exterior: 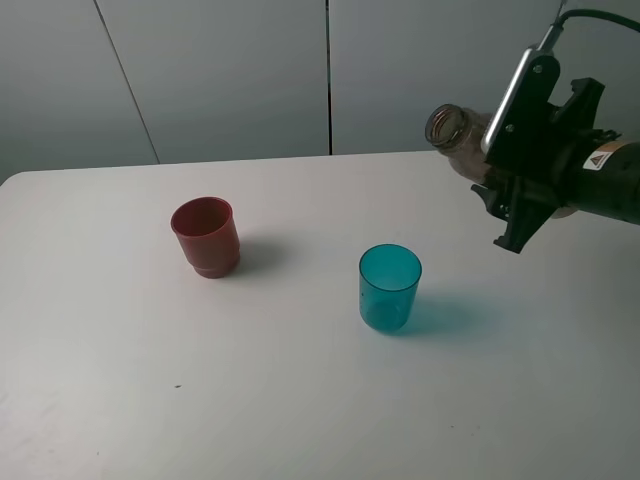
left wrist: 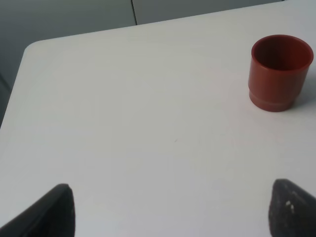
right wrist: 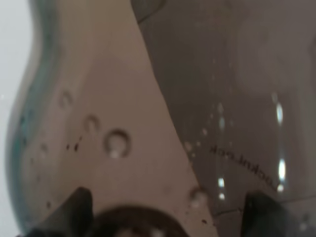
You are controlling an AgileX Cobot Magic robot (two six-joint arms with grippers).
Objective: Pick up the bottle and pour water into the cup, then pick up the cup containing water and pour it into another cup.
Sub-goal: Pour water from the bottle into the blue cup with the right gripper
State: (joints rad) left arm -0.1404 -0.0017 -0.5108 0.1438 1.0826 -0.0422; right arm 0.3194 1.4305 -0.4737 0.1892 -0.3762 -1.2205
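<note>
My right tool is clamped on the tilted bottle, upper right; I might spill short of the cup.

Right tool raised, rolled sideways, clamped on bottle; left tool higher, jaws spread wide.

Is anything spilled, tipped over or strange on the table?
No spill shows. The teal cup and the red cup stand upright. Only the bottle is odd: held almost level in the right claw, without cap.
</note>
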